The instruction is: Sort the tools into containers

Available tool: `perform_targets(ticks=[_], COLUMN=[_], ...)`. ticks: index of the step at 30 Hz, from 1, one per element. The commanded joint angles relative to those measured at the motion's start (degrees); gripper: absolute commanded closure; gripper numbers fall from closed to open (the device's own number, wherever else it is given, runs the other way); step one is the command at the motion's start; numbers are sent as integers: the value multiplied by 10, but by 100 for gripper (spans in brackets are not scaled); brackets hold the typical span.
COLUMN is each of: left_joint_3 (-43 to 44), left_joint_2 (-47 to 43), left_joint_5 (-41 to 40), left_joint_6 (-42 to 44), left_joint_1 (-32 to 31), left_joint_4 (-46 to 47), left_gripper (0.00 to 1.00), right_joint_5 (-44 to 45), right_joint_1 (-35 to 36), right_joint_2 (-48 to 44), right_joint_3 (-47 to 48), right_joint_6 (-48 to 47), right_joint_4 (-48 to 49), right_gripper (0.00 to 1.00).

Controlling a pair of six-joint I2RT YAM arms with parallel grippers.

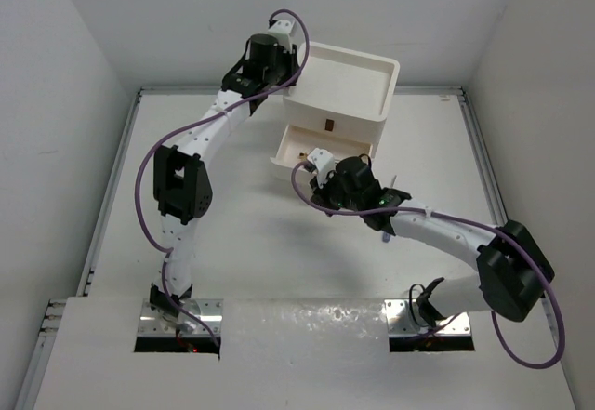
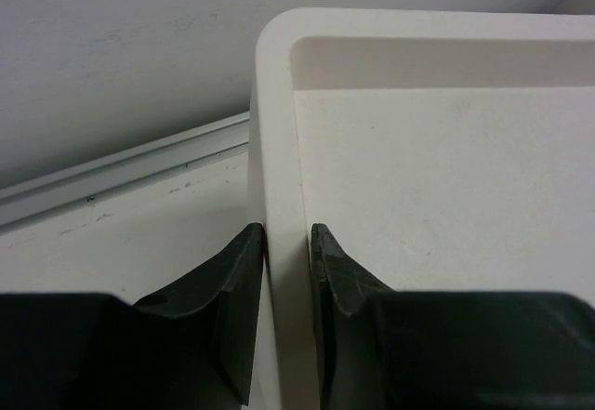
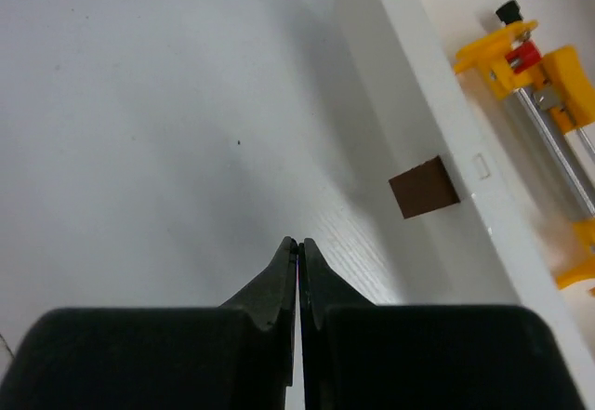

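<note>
Yellow tool (image 3: pixel 544 75) lies in the pulled-out drawer (image 1: pixel 290 150), its metal shafts running roughly along the drawer front, behind the brown handle (image 3: pixel 424 187). My right claw (image 3: pixel 297 259) is pressed fully together and empty, low over bare tabletop (image 3: pixel 186 150) outside that handle. The left arm is stretched far back, and my left claw (image 2: pixel 285 233) pinches the top-tray rim (image 2: pixel 277 103).

You are looking down on a flat white matte tabletop (image 1: pixel 279 252) that is lying between plain white enclosure walls (image 1: pixel 65 47). A thin silver metal rail (image 2: pixel 121 164) is running along the tabletop's far edge, at the wall's foot. A crinkled white plastic sheet (image 1: pixel 307 326) is covering the near edge.
</note>
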Motion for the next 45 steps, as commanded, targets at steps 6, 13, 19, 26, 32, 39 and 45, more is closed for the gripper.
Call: perform_targets(ticks=[6,13,19,26,32,39,45], left_joint_3=[-41,-47,-50,-52,-54,-53,-53], left_joint_2=[43,38,36,37,37,38,39], left_joint_5=[8,14,18,26,29,31,37], left_joint_6=[-1,-1,9,21,25,29,27], left_joint_1=[2,0,0,-1,-3,-3,-2], left_joint_4=[-91,-91,-82,-82,-82,-80,-84], left_gripper=[100,100,100,100,100,100,100], right_joint_5=[113,251,278,318,331,363,368], right_joint_1=[3,-9,-11,-26,-69,-88,-99], right_joint_2=[24,74,92,111,158,205,225], right_joint_3=[-75,-41,-22,-21,16,48,58], right_joint_6=[175,184,169,155,167,216,264], right_joint_4=[278,331,335,376,391,405,395], right_gripper=[100,100,100,100,100,100,100])
